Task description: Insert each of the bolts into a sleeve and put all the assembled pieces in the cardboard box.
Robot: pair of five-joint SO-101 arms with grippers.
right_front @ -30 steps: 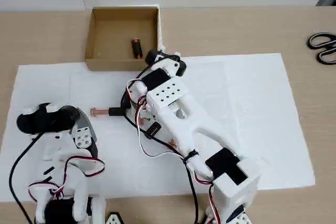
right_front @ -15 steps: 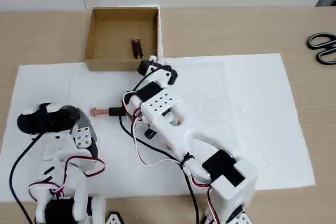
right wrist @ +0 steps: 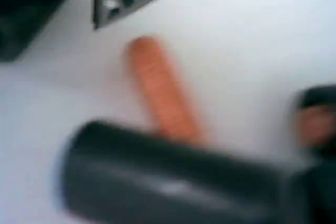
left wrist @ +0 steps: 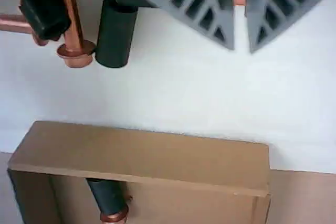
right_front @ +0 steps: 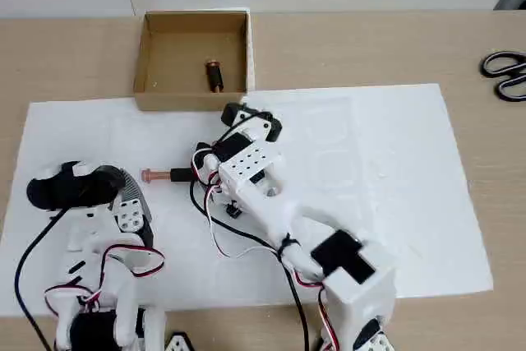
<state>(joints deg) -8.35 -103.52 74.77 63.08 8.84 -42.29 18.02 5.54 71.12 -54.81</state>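
The cardboard box [right_front: 150, 47] stands at the back left, with one black sleeve and copper bolt [right_front: 214, 76] lying inside; the box [left wrist: 142, 153] also fills the left wrist view's lower part. On the white paper a copper bolt [right_front: 156, 175] lies sideways, its shaft meeting a black sleeve [right_front: 182, 175]. My right gripper [right_front: 196, 174] is at that sleeve's end. In the blurred right wrist view a copper shaft [right wrist: 160, 95] runs behind a black cylinder [right wrist: 173, 182]. My left gripper [left wrist: 240, 24] sits left of the bolt, grey fingers [left wrist: 199, 3] nearly together, holding nothing I can make out.
A white paper sheet [right_front: 394, 170] covers the middle of the wooden table, with free room on its right half. Scissors [right_front: 505, 74] lie at the far right edge. Another sleeve [left wrist: 115, 32] and bolt [left wrist: 73, 30] lie close to the left gripper.
The right arm's wrist drew back from the box front and its elbow shifted left. The bolt and sleeve on the paper stayed put. The left arm did not move.
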